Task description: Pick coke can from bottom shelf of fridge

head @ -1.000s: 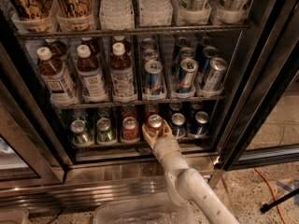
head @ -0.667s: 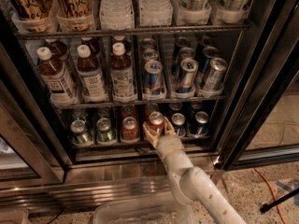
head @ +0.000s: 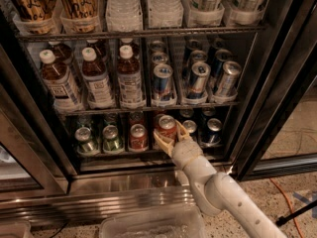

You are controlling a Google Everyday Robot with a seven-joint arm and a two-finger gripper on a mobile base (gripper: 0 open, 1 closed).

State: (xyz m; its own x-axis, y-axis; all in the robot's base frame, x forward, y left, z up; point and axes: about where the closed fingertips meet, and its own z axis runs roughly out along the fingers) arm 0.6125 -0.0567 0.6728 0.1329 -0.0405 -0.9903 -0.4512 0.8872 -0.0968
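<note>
As your gripper (head: 169, 133) clasps the coke can (head: 167, 123) at the front of the fridge's (head: 277, 83) bottom shelf (head: 124, 155), another red can (head: 138, 137) just left of it, green cans (head: 112, 139) beyond

Floor (head: 257, 187): speckled stone-chip finish, pale beige with dark flecks, seen along the lower right. Orange cable (head: 286, 203): lies across the floor at right, curving toward the corner. Black rod (head: 297, 213): thin, slanted, at the far lower right edge. Clear plastic bin (head: 148, 223): bottom centre, rim toward the viewer. Light: dim and warm, with one bright glint low on the right. Hand (head: 168, 131): low centre, at the front of the fridge (head: 277, 83).
</note>
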